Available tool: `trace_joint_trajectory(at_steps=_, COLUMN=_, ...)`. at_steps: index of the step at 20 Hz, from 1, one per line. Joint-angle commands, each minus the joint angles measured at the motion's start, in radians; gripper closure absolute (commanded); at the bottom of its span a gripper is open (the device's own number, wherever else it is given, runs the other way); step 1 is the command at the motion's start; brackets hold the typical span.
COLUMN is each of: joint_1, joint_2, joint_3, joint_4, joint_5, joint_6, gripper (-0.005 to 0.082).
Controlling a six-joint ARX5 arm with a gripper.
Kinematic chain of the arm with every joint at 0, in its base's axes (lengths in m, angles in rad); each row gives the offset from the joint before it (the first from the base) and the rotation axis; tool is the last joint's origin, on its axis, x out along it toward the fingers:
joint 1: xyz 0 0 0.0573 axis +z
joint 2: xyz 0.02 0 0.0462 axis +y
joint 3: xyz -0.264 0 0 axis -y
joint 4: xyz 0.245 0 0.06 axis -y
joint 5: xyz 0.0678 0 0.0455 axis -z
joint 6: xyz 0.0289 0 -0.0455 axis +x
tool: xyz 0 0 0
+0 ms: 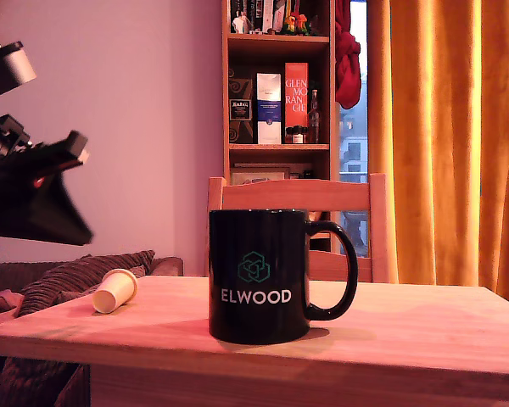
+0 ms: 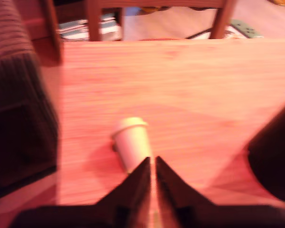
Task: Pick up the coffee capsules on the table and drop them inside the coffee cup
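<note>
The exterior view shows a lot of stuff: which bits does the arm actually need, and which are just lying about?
Needed:
- glossy black ELWOOD mug
- cream coffee capsule lying on its side
- light wooden table
- black gripper

Just there:
- wooden chair back
- bookshelf with boxes and bottles
- orange curtains
- striped cushion

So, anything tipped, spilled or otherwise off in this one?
Only the coffee capsule: it lies on its side on the table, at the exterior view's left of the upright coffee cup. Nothing is spilled.
</note>
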Motion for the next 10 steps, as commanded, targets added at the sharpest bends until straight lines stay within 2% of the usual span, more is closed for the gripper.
trace_joint_trajectory(at_steps=1, joint_1=-0.003, joint_2=-0.008, joint_3=-0.003, joint_4=0.011, joint_5=0.023, joint_6=-0.003, gripper=0.0251)
trace_joint_trajectory(at_steps=2, joint_1=-0.003, joint_2=-0.008, joint_3=-0.003, joint_4=0.01, joint_5=0.022, joint_6=-0.003, gripper=0.0158)
trace_joint_trajectory(at_steps=10, joint_1=-0.003, joint_2=-0.008, joint_3=-0.003, joint_4=0.003, joint_5=0.021, joint_6=-0.014, gripper=0.0149)
